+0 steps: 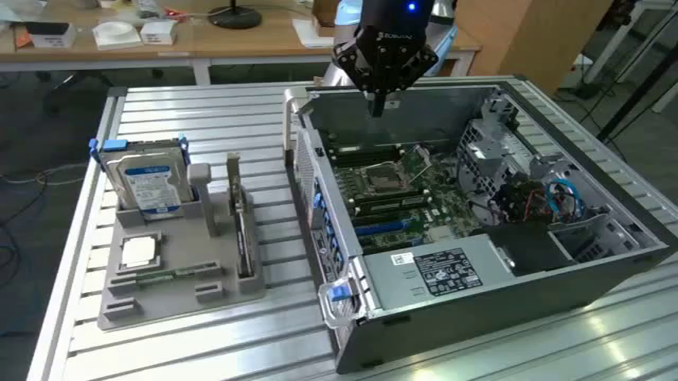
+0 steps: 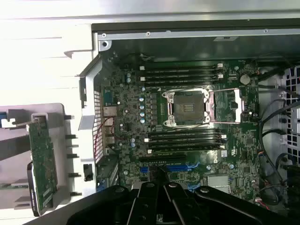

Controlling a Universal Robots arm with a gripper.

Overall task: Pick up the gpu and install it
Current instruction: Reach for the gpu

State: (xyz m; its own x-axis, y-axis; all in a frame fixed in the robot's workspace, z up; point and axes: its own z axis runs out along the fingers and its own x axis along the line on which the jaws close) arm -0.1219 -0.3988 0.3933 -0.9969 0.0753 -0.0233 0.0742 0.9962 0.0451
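The gpu [image 1: 243, 231] stands on its edge in a slot of the grey holder tray [image 1: 159, 305], at the exterior view's left of the open computer case [image 1: 466, 238]. In the wrist view the gpu [image 2: 42, 166] shows as a green board upright in that tray. My gripper [image 1: 376, 105] hangs above the far end of the case, over the motherboard [image 2: 187, 117], well apart from the gpu. Its fingers [image 2: 161, 187] are shut together with nothing between them.
The tray also holds a silver hard drive [image 1: 148, 184], a processor chip [image 1: 139, 251] and a memory stick [image 1: 170, 275]. Inside the case lie the empty processor socket [image 2: 187, 107], blue expansion slots [image 2: 174, 167] and cables [image 1: 561, 198]. A wooden desk [image 1: 212, 40] stands behind the metal table.
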